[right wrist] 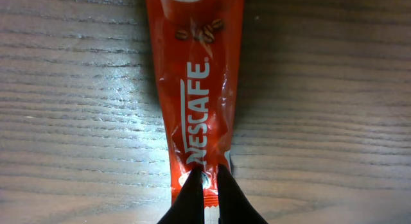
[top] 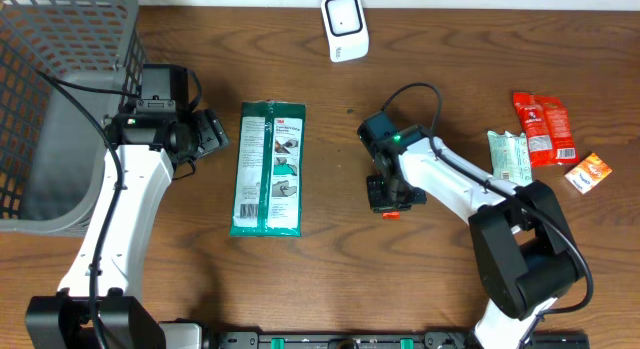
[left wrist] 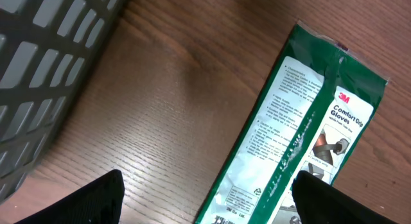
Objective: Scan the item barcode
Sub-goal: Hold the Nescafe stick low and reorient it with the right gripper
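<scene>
R gripper (right wrist: 207,177) pinches Nescafe sachet (right wrist: 199,89) end (long axis along fingers).

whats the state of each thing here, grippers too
right gripper, shut on the nescafe sachet's end
nescafe sachet, lying on the table, pinched
left gripper, open, holding nothing
glove pack, flat on the table, free
scanner, at the far edge, untouched
</scene>
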